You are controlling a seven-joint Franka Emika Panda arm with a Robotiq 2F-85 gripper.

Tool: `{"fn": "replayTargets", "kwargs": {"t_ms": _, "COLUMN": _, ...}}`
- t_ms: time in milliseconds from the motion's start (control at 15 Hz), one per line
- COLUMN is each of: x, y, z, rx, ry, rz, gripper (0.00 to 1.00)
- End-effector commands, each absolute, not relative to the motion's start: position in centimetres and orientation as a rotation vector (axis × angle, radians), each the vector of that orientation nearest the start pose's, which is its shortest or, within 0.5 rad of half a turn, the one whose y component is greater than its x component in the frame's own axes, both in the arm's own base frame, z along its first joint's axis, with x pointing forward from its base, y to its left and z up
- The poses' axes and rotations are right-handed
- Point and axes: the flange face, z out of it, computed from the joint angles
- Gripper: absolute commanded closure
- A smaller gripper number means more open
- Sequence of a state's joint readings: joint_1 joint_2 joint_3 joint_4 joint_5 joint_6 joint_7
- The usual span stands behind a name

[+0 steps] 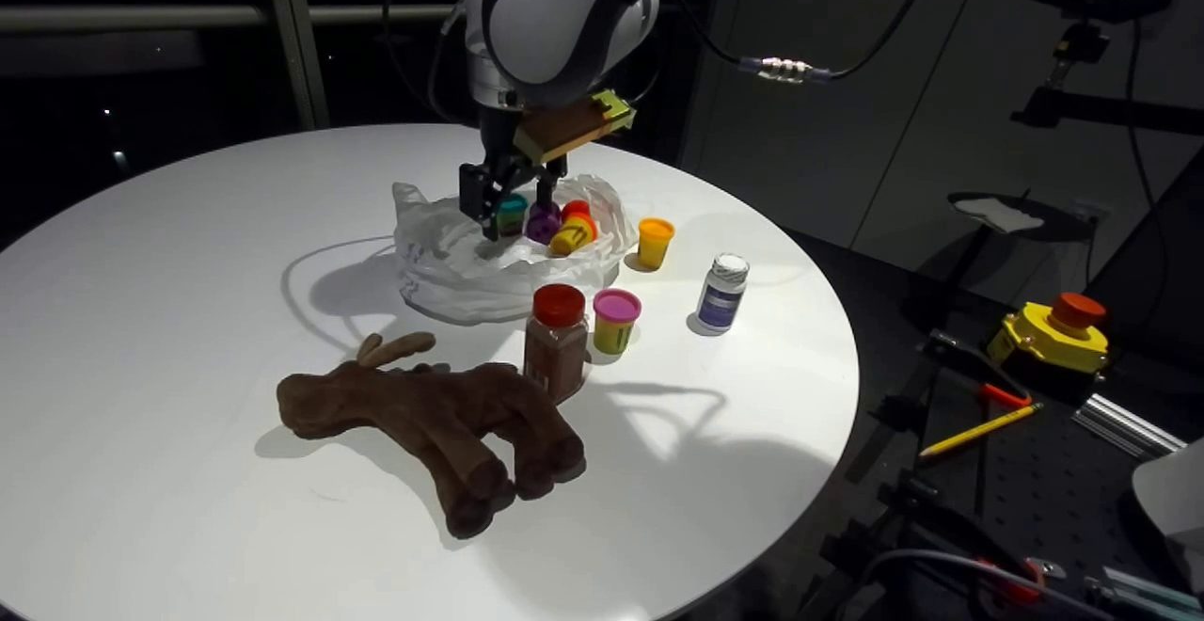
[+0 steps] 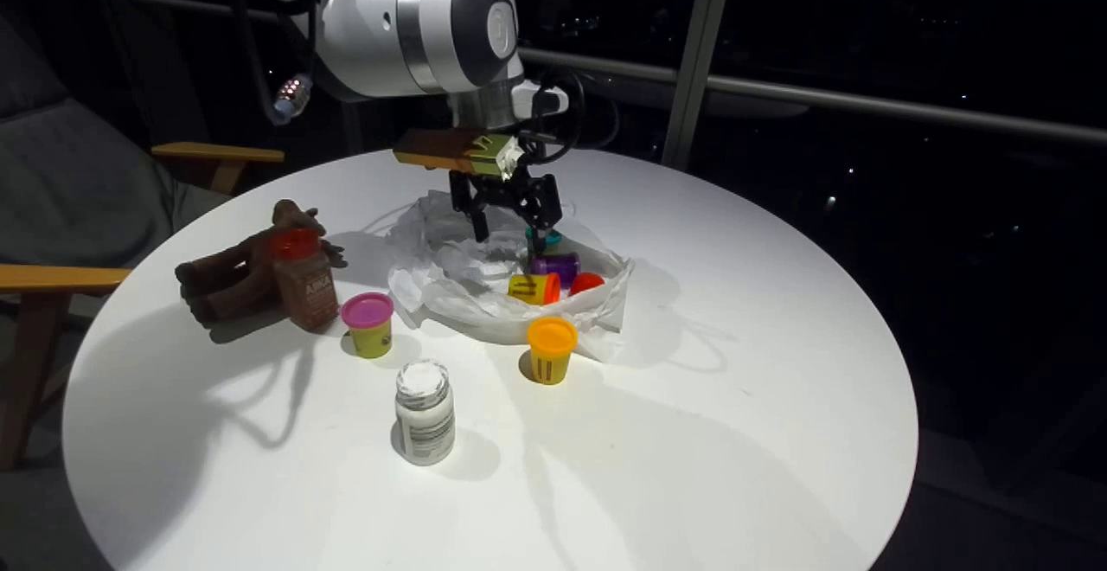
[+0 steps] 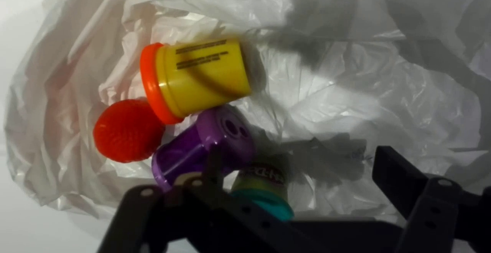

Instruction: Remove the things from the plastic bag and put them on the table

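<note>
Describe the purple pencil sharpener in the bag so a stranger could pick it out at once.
On the round white table sits a crumpled whitish plastic bag. Inside, the purple pencil sharpener lies between the orange-lidded yellow tub and the teal-lidded Play-Doh tub. Among these and the rounded red object nearby, it alone is purple, with two dark holes in one end.

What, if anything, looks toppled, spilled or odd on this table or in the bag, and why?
The yellow tub, orange lid on, and the purple container lie on their sides in the plastic bag; that looks odd because the orange tub and pink-lidded tub stand upright on the table. No spill shows.
</note>
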State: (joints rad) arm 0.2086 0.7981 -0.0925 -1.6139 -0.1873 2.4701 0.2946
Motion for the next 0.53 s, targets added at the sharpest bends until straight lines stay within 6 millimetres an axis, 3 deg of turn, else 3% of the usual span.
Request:
{"fn": "replayTargets", "kwargs": {"t_ms": 0, "x": 71.1, "y": 8.4, "z": 16.3, "rx": -3.361, "ry": 0.031, "rz": -0.193, "gripper": 0.00}}
{"fn": "replayTargets", "kwargs": {"t_ms": 400, "x": 73.0, "y": 7.3, "z": 16.3, "rx": -3.368, "ry": 0.063, "rz": -0.242, "gripper": 0.02}}
{"fn": "replayTargets", "kwargs": {"t_ms": 467, "x": 73.2, "y": 7.2, "z": 16.2, "rx": -3.366, "ry": 0.068, "rz": -0.249, "gripper": 0.26}}
